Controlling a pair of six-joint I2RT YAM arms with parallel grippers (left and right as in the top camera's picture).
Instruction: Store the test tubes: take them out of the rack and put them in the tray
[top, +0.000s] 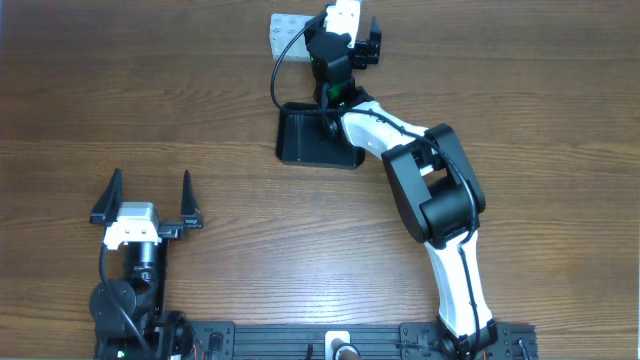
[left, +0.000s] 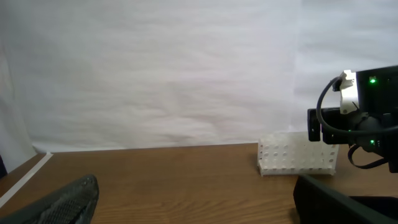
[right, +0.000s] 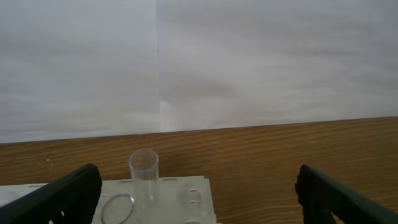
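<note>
Clear tube (right: 143, 176), upright in a hole of the white rack (top: 286, 33), poking above its top. Beside it a glassy ring, tube or bare hole impossible to tell. Rack set at the far edge of the wooden tabletop (top: 520, 90), close to the pale wall. Just nearer than the rack, black tray (top: 300, 140), partly under the right arm; touching the rack or apart, unclear. Over the rack, right pincer (right: 198, 177), spread wide, pinching nothing, the tube within its gap yet untouched. Well apart, at the near left, left pincer (top: 150, 185), likewise spread wide and pinching nothing, over bare wood.
</note>
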